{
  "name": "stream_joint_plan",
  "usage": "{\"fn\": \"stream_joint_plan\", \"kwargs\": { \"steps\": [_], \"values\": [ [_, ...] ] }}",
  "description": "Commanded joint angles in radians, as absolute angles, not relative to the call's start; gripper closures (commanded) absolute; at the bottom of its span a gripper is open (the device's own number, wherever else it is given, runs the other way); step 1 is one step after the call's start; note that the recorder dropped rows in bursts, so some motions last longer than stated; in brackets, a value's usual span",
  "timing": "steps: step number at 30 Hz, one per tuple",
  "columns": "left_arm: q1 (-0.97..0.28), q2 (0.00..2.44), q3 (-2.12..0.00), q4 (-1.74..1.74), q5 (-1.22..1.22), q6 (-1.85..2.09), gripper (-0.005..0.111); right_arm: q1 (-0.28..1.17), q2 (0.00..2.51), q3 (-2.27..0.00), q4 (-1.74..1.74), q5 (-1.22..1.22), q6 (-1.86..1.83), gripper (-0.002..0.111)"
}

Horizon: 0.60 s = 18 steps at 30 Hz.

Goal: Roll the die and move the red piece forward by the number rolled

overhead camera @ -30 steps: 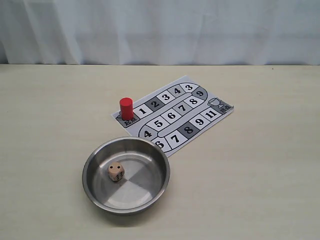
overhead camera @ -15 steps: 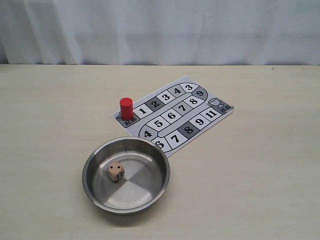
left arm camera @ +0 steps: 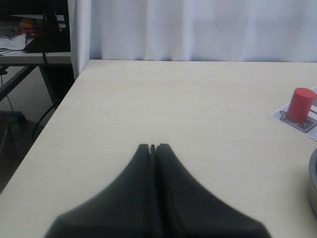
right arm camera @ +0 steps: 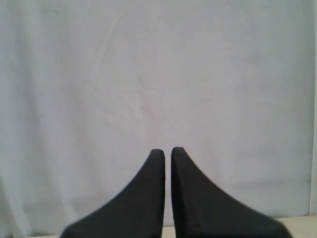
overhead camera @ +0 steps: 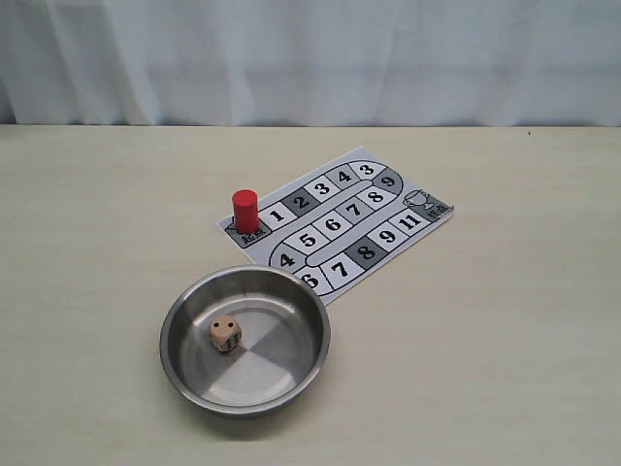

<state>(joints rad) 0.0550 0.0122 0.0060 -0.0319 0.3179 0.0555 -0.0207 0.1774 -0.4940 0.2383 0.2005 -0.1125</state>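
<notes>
Nothing moved: die [overhead camera: 226, 335] in bowl [overhead camera: 312, 340]; red piece [overhead camera: 245, 210] beside square 1 [overhead camera: 277, 216].

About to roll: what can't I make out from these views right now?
- Exterior view: neither arm in frame; bowl rim covers the board's near corner.
- Left wrist view: bowl cut off by the frame edge, die unseen.
- Right wrist view: right hand faces only curtain.

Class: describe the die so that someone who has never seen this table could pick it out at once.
On the pale table sits a round steel bowl beside the numbered game board. Inside it lies the die, a small beige cube with black pips, unlike the round red piece on the board.
</notes>
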Motion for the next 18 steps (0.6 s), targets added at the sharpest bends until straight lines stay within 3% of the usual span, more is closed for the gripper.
{"fn": "stream_joint_plan", "kwargs": {
  "steps": [1,8,16,18],
  "values": [
    [0.047,0.012,0.0,-0.031,0.306,0.056,0.107,-0.021,0.327,-0.615,0.226,0.32,-0.147,0.104],
    [0.047,0.012,0.0,-0.031,0.306,0.056,0.107,-0.021,0.624,-0.797,0.226,0.531,-0.286,0.102],
    [0.047,0.012,0.0,-0.031,0.306,0.056,0.107,0.009,0.86,-0.836,0.413,0.566,-0.626,0.06],
    [0.047,0.012,0.0,-0.031,0.306,0.056,0.107,0.069,0.911,-0.836,0.432,0.571,-0.691,0.058]
  ]
}}
